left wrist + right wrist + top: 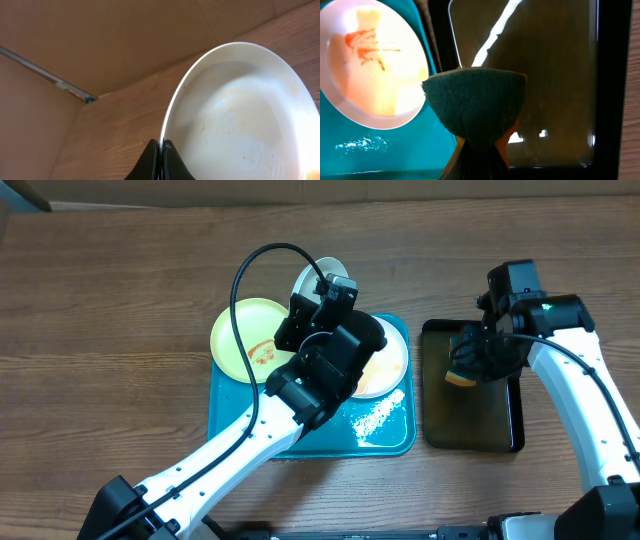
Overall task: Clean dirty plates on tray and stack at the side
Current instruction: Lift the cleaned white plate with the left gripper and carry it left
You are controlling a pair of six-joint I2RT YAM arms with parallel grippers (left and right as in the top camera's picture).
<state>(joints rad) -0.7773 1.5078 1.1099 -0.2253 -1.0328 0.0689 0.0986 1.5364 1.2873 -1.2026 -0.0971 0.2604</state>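
Observation:
My left gripper (330,288) is shut on the rim of a white plate (318,275) and holds it tilted up above the back of the teal tray (240,430). In the left wrist view the jaws (161,146) pinch the rim of this plate (240,115), which shows only faint specks. A pale yellow-green plate (245,335) with an orange-red smear lies over the tray's back left corner. A second white plate (388,365) with sauce lies on the tray's right side (370,65). My right gripper (470,360) is shut on a sponge (475,100) above the black tray (470,420).
The narrow black tray (545,75) stands right of the teal tray (395,145). A patch of white glare shows on the teal tray's front right. A black cable (245,275) loops over the left arm. A cardboard wall runs along the back.

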